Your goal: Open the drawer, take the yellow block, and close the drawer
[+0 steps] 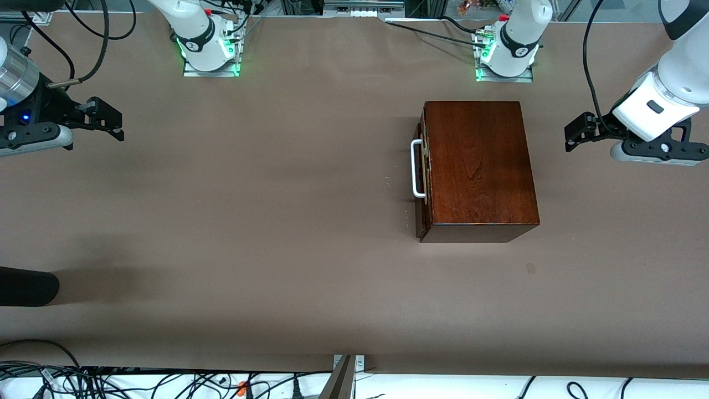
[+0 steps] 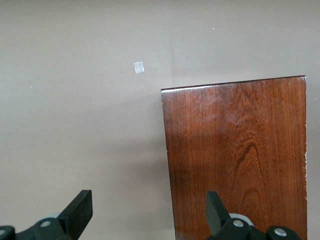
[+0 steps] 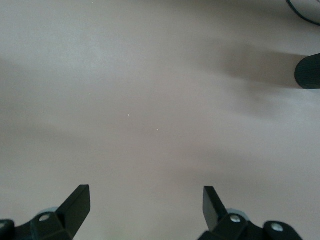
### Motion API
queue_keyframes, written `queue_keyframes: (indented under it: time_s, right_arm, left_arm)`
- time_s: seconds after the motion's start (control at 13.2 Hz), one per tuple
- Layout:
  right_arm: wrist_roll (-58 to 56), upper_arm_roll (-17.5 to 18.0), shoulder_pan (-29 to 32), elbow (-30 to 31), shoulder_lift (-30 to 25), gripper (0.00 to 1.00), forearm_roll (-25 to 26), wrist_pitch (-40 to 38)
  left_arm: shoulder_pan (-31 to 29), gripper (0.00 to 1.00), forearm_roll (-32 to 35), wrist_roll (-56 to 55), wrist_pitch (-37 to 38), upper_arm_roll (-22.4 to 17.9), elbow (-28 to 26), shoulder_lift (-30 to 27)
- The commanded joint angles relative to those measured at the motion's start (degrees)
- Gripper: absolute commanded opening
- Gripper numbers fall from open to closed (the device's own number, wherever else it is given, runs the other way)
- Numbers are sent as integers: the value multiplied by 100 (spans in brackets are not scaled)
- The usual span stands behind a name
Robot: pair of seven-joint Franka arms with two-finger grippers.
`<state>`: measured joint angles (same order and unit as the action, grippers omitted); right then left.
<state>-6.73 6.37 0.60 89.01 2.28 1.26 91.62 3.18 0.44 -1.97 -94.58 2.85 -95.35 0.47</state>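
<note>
Though both hands, the left hand (image 1: pixel 576 133) and right hand (image 1: pixel 105 119), hang wide open and empty, the shut drawer (image 1: pixel 422 172) looks stiff, its slim white handle (image 1: pixel 415 169) the only purchase.

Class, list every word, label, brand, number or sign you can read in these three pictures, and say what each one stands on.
None can be read.
Arm bases: each collar carries a small dark mark, too small to read.
Wooden box: plain wood grain, no lettering; its white handle is blank.
Pale square on the table: blank.
Left gripper and right gripper: no readable marks.
</note>
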Motion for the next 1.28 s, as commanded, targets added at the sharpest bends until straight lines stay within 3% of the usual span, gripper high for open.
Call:
queue_keyframes:
  time_s: [0.0,1.21]
  right_arm:
    - [-31,14,20,-130,45,100,15,-48]
    - [-31,14,20,-130,45,100,15,-48]
  left_arm:
    - [7,100,-184,-49,141,-4,236,111]
    - [16,100,-193,-57,273,5,236,103]
